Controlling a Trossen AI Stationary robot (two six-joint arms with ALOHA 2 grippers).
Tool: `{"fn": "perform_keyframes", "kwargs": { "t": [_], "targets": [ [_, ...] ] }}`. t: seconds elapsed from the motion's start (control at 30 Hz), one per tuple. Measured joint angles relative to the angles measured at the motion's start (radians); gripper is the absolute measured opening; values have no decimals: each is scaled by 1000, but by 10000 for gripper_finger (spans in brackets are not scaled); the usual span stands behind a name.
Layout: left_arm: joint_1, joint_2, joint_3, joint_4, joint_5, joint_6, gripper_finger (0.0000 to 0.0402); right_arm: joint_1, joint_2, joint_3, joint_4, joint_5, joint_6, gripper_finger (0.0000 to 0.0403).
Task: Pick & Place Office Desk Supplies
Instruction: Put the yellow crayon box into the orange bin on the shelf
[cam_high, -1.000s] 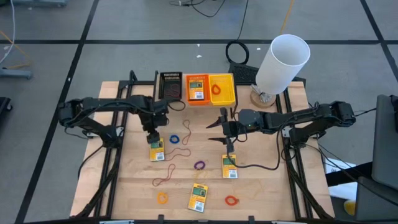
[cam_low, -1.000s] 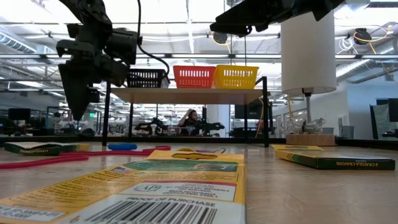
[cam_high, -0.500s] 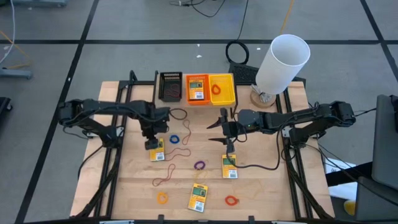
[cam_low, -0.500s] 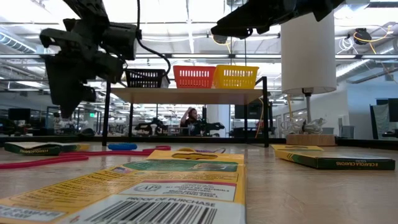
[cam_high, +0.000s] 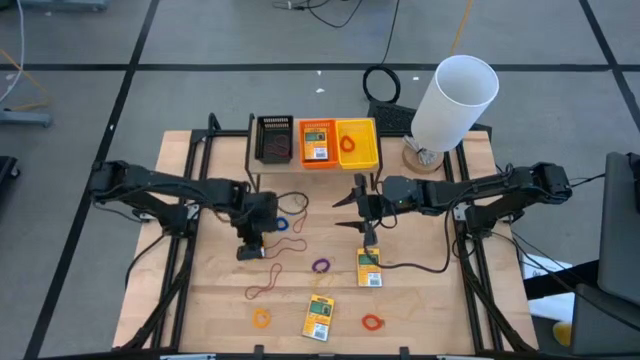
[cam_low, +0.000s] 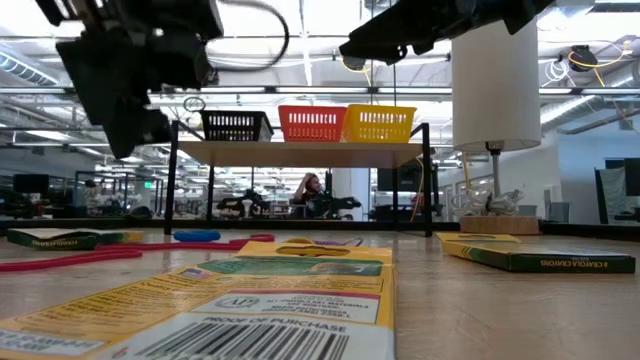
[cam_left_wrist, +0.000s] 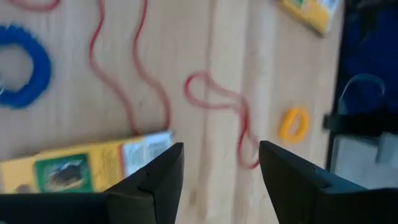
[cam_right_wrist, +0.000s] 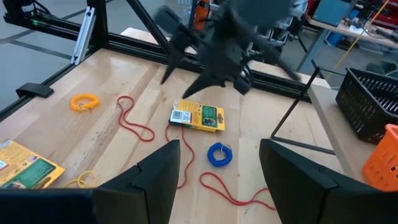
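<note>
Four yellow packs are in sight; the one that matters, the nearest yellow pack (cam_high: 253, 243), lies flat on the table (cam_high: 420, 300) directly beneath the left gripper (cam_high: 250, 243), whose fingers are spread with nothing between them. In the left wrist view this pack (cam_left_wrist: 87, 167) shows just behind the fingertips, lying left of the gap and ending by the left fingertip, so the claw likely needs a small shift to straddle it. Well apart from that pack, the right gripper (cam_high: 361, 212) hangs open and empty above a second pack (cam_high: 369, 267). Beyond the left gripper, on the raised shelf, the orange bin (cam_high: 316, 143) holds one pack, the yellow bin (cam_high: 357, 143) an orange band, and the black bin (cam_high: 274, 139) a red band.
</note>
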Motion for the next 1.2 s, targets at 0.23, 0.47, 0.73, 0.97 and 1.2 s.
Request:
{"fn": "perform_keyframes", "kwargs": {
  "t": [0.23, 0.47, 0.73, 0.97, 1.2],
  "targets": [
    [-264, 14, -1, 7, -181, -383, 189, 19, 0, 0, -13, 4, 39, 210],
    [-525, 15, -1, -26, -402, -790, 188, 52, 0, 0, 9, 60, 36, 210],
    [-701, 14, -1, -140, -848, -956, 188, 74, 0, 0, 10, 82, 24, 210],
    [-833, 10, -27, -133, -1182, -1052, 188, 74, 0, 0, 10, 82, 36, 210],
    [-981, 10, -170, -69, -1318, -1324, 188, 75, 0, 0, 9, 82, 36, 210]
  ]
}}
